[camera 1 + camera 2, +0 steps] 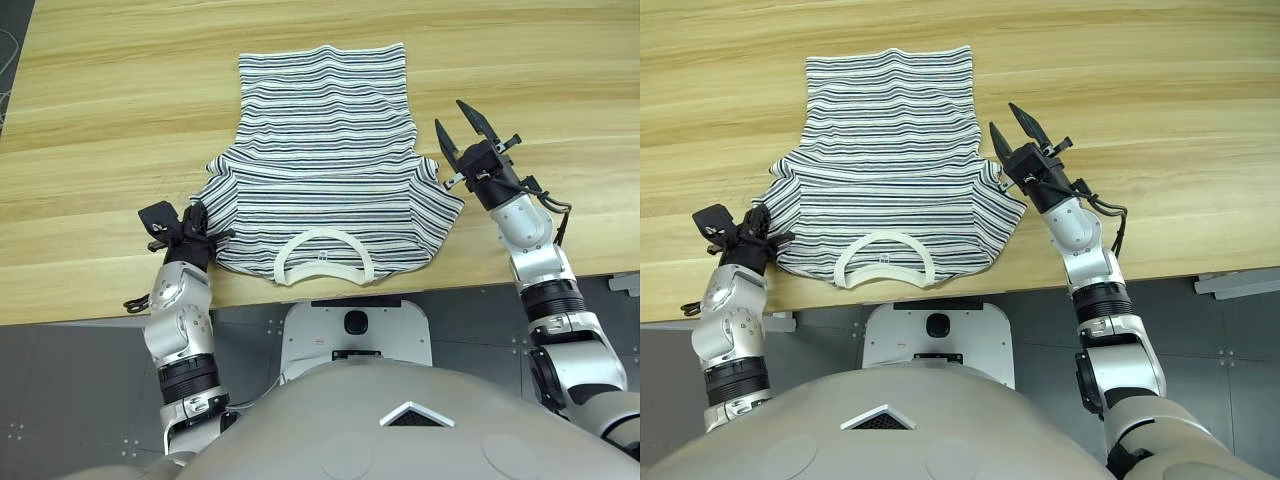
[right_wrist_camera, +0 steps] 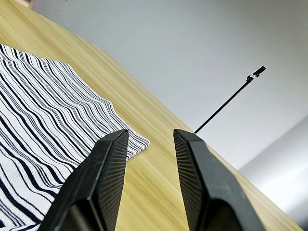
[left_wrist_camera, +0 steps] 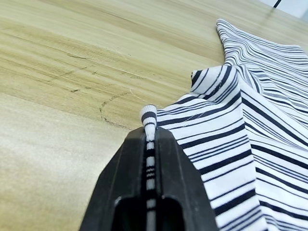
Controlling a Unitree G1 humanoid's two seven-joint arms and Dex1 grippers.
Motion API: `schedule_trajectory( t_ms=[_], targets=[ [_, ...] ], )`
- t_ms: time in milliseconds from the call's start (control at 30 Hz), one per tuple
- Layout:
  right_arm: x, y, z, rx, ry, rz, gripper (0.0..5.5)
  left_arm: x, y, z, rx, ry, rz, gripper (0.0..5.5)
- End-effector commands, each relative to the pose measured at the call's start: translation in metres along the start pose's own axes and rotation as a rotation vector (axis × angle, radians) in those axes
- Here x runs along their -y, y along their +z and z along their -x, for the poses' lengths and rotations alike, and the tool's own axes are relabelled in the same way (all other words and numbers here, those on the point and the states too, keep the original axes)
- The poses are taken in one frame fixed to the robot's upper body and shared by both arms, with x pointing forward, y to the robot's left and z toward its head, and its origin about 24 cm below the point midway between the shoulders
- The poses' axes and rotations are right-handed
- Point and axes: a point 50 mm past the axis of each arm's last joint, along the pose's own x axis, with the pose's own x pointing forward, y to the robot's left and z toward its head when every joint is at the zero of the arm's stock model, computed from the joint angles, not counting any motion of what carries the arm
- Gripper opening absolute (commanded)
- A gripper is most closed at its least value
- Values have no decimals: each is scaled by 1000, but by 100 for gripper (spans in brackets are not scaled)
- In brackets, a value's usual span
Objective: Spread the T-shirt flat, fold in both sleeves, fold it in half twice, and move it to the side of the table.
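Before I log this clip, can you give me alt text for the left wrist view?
The left end effector is shut on a pinched edge of the black-and-white striped T-shirt, over a light wooden table. The rest of the shirt lies rumpled on the table beyond it.
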Motion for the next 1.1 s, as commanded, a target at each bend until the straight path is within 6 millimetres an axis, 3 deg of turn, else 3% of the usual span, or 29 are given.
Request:
schedule_trajectory(
  t_ms=[33, 233, 433, 833, 1033, 1100],
  targets=[
    [1, 2, -4, 16, -5, 11, 173, -1, -3, 4, 17, 14, -120, 13],
    [1, 2, -5, 19, -9, 8, 173, 11, 13, 9, 193, -59, -376, 13],
    [16, 4, -6, 44, -118, -15, 173, 25, 18, 15, 332, -165, -657, 13],
    [13, 2, -5, 40, -122, -27, 173, 40, -17, 27, 121, -558, -957, 13],
    [9, 4, -7, 51, -119, -35, 173, 33, -26, 28, 7, -596, -1004, 13],
    [8, 5, -8, 54, -114, -38, 173, 32, -26, 28, 4, -591, -1006, 42]
  ],
)
